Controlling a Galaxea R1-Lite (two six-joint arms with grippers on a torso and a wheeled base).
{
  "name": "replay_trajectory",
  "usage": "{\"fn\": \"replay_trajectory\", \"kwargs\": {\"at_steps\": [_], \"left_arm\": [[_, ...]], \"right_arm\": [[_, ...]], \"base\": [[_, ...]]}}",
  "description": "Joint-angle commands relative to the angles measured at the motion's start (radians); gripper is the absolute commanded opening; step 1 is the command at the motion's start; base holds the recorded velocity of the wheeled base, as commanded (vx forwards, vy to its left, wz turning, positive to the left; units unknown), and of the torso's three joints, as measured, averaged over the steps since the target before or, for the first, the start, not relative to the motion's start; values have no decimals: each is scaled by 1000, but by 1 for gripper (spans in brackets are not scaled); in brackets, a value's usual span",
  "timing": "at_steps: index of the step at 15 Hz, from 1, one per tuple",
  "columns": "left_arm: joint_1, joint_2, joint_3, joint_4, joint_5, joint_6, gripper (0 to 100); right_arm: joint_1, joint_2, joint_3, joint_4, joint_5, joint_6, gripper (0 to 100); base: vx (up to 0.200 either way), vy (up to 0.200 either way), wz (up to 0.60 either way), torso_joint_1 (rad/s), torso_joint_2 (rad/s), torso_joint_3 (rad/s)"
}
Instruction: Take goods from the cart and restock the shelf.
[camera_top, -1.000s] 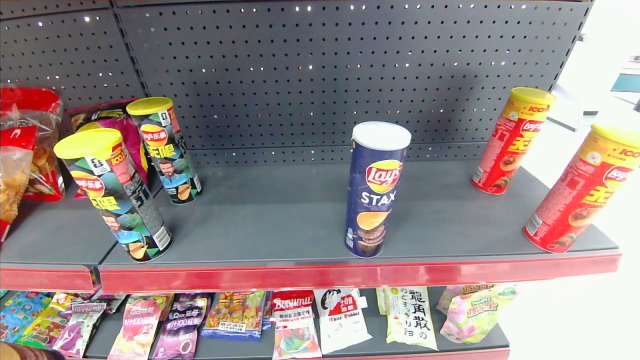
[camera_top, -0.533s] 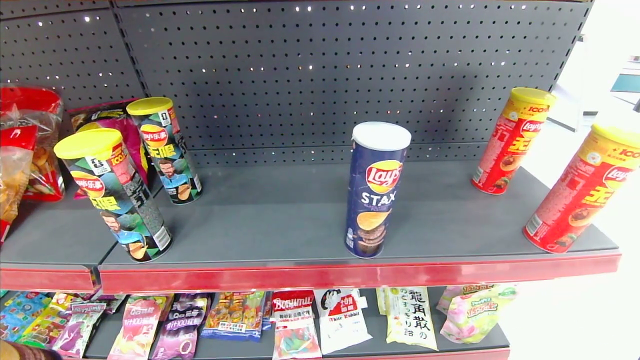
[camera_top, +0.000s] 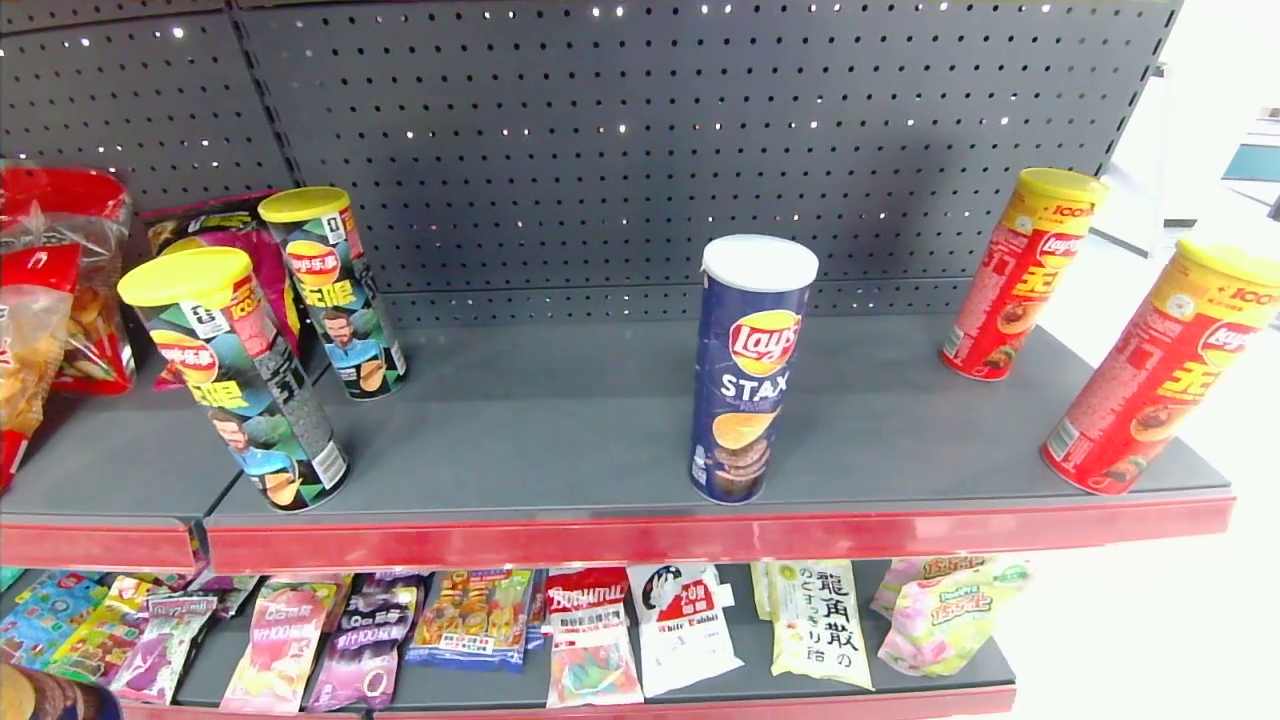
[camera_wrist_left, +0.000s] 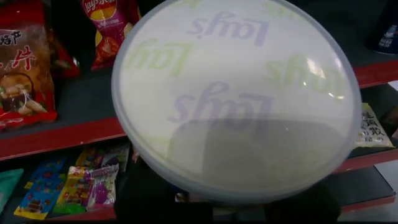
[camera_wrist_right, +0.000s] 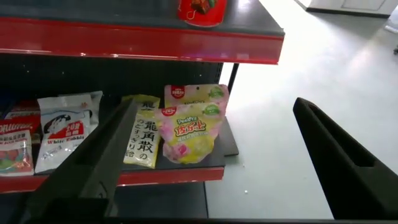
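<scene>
The left end effector clamped a white-lidded can, low and well left of the blue can; best stand it upright on the shelf just beside that. The right end effector hung spread, empty.

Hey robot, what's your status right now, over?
Left jaws shut on chip can. Right gripper open, empty. Shelf has bare space beside blue can.

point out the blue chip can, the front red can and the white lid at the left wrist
blue chip can (camera_top: 745, 380): head view, middle of its label
front red can (camera_top: 1155, 375): head view, middle of its side
white lid (camera_wrist_left: 236, 99): left wrist view, centre of the lid's top
</scene>
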Motion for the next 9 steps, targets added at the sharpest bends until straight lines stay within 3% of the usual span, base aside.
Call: {"fn": "replay_trajectory", "kwargs": {"at_steps": [1, 2, 9], "left_arm": [[0, -1, 2, -1, -1, 0, 0], [-2, -1, 2, -2, -2, 0, 0], [-3, 5, 3, -2, -7, -1, 0]], "right_arm": [[0, -4, 0, -1, 0, 0, 100], [0, -4, 0, -1, 0, -1, 100], [0, -2, 0, -1, 0, -1, 100]], "base": [[0, 0, 0, 0, 0, 0], [0, 0, 0, 0, 0, 0], [0, 0, -600, 2, -2, 3]]}}
